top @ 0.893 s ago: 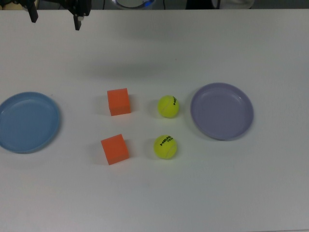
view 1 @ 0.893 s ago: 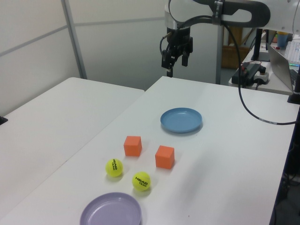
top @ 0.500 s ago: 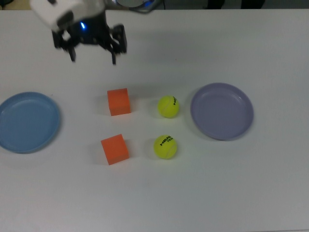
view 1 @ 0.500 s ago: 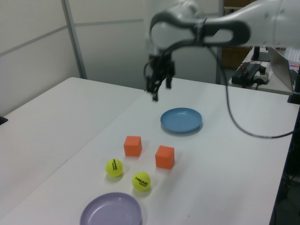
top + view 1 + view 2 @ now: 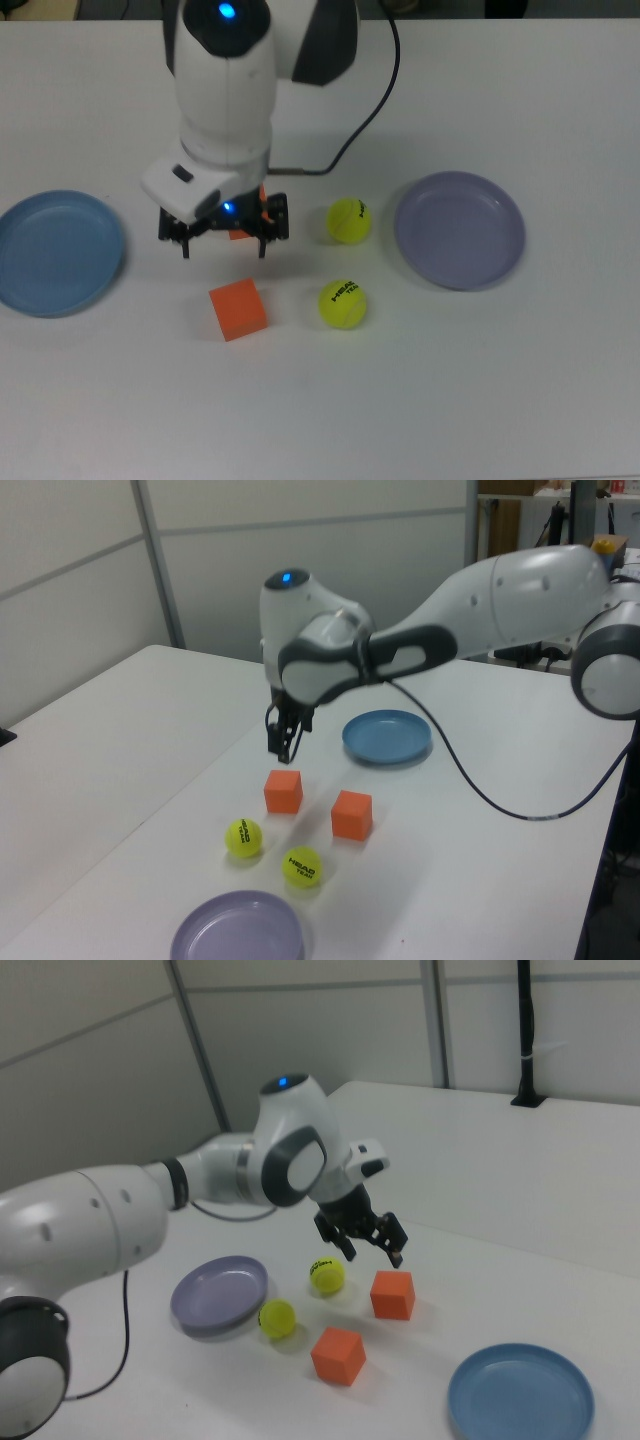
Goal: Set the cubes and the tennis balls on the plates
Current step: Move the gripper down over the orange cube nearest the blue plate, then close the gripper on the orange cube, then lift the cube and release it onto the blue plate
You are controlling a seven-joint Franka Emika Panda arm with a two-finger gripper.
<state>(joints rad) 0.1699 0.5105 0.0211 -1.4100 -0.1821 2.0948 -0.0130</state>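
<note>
Pincer (image 5: 374,1248) hangs spread wide above 1 matte orange cube (image 5: 392,1294), not touching it.

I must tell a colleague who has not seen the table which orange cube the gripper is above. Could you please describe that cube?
On the white table, look between the blue plate and the lavender plate, where two orange cubes sit beside two tennis balls. It is the cube directly under the open gripper. In the left view it is right of the other cube, which has nothing above it.
</note>
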